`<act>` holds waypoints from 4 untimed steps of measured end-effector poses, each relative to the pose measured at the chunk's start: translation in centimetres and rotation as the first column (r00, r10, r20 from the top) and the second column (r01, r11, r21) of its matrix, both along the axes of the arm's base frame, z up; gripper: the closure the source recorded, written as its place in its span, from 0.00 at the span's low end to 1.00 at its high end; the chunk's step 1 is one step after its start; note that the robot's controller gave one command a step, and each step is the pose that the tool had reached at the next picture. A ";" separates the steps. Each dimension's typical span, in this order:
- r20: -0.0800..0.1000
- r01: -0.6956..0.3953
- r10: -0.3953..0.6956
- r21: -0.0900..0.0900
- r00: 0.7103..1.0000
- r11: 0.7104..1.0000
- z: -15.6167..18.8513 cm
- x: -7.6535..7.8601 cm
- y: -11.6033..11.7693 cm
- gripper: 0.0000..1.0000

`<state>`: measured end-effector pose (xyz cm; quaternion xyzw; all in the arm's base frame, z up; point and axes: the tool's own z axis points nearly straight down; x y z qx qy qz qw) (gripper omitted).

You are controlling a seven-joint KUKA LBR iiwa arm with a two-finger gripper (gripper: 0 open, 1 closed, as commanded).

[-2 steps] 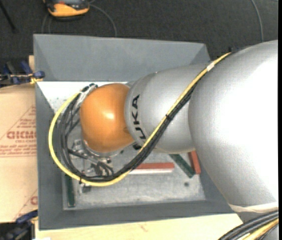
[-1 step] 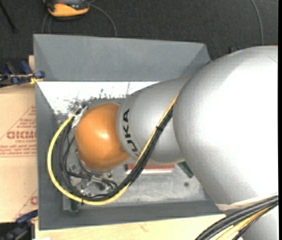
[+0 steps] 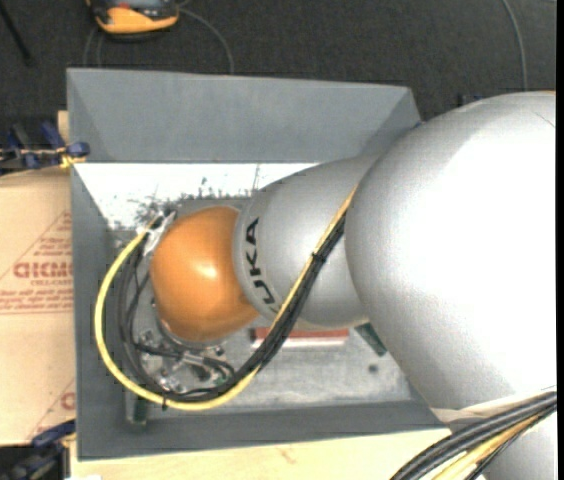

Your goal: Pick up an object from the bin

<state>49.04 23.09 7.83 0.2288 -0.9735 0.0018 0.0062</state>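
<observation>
My gripper [image 3: 177,360] is low over the bin's front left floor; just its metal body shows below the orange wrist cover. To its right, a flat red and white thing [image 3: 307,336] lies on the floor, partly hidden by the arm. Further right a small dark green piece [image 3: 371,340] pokes out from under the arm. A small green thing [image 3: 138,411] sits in the front left corner, just left of the gripper.
The arm and its orange cover hide most of the bin's middle and right. A yellow cable loops around the gripper along the left wall and front. Dark specks [image 3: 152,206] are scattered on the floor at the back left.
</observation>
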 end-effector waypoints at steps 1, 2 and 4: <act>0.010 -0.007 0.007 0.005 1.000 1.000 3.2 0.8 0.4 1.00; 0.016 -0.010 0.010 0.008 1.000 1.000 8.2 -0.6 0.4 1.00; 0.017 -0.022 0.022 0.008 1.000 1.000 15.8 -1.0 -0.9 1.00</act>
